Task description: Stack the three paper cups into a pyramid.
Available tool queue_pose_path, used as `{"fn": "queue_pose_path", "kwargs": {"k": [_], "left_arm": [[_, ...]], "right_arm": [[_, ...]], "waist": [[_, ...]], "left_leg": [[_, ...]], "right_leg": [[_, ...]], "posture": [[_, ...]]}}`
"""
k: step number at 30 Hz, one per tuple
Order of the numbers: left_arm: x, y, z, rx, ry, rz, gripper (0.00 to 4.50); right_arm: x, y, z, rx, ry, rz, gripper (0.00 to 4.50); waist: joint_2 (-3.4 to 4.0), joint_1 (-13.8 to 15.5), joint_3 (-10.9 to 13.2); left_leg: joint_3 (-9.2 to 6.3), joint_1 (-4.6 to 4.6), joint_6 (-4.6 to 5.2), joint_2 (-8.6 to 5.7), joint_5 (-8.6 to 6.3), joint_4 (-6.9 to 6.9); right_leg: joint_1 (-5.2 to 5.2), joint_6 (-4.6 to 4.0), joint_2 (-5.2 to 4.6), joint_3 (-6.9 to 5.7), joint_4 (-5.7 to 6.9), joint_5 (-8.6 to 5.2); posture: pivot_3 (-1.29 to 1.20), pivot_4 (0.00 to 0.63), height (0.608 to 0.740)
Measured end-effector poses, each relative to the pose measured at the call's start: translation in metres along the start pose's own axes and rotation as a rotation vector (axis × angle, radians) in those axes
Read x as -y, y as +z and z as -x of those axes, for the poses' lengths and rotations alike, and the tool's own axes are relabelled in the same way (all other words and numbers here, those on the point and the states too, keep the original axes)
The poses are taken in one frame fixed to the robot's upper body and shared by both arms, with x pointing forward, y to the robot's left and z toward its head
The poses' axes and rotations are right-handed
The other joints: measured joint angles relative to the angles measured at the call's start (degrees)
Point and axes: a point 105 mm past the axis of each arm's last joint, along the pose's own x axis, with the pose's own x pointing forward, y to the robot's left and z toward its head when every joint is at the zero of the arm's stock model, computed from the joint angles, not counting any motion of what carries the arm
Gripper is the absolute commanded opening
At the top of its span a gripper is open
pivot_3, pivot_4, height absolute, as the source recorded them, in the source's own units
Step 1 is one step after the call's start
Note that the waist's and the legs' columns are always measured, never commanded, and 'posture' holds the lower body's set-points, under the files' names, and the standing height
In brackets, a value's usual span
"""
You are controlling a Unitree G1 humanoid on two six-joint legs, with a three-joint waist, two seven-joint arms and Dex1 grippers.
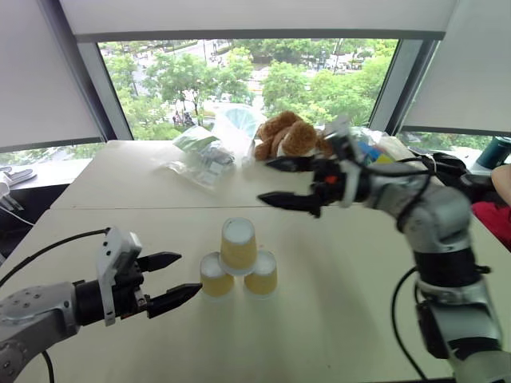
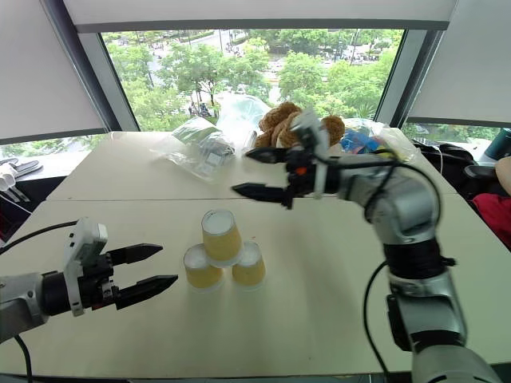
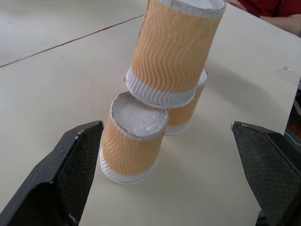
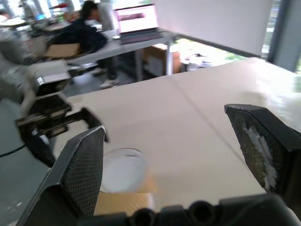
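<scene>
Three paper cups stand upside down as a pyramid in the middle of the table: a left base cup (image 1: 215, 276), a right base cup (image 1: 262, 274), and a top cup (image 1: 238, 243) resting across both. My left gripper (image 1: 187, 277) is open, level with the base cups and just left of them, touching nothing. The left wrist view has the near base cup (image 3: 134, 140) and the top cup (image 3: 176, 47) between its spread fingers (image 3: 70, 174). My right gripper (image 1: 264, 180) is open and empty, above and behind the stack. The top cup's white end (image 4: 123, 169) lies below its fingers (image 4: 80, 174).
A brown plush toy (image 1: 287, 136) and clear plastic bags (image 1: 204, 155) lie at the table's far side by the window. A person's red sleeve (image 1: 495, 217) is at the right edge. A seam (image 1: 160, 208) crosses the table behind the cups.
</scene>
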Motion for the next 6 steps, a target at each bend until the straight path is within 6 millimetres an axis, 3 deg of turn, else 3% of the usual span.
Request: {"fn": "queue_pose_path", "kwargs": {"k": [2, 6], "left_arm": [[-0.002, -0.010, 0.004, -0.030, 0.013, 0.018, 4.50], [-0.015, -0.021, 0.015, -0.064, 0.065, 0.012, 4.50]], "right_arm": [[0.002, -0.018, 0.030, -0.045, -0.076, -0.039, 4.45], [-0.016, -0.085, 0.069, -0.221, -0.136, -0.248, 4.45]], "waist": [[-0.13, -0.2, -0.1], [-0.09, -0.4, -0.1]], "left_leg": [[0.01, 0.08, 0.01, -0.16, 0.01, -0.29], [0.18, 0.10, 0.02, -0.19, 0.02, -0.34]], "right_leg": [[0.01, 0.00, -0.16, 0.00, -0.12, 0.00], [-0.03, 0.01, -0.19, 0.01, -0.15, 0.00]], "posture": [[0.00, 0.150, 0.740], [0.00, 0.150, 0.740]]}}
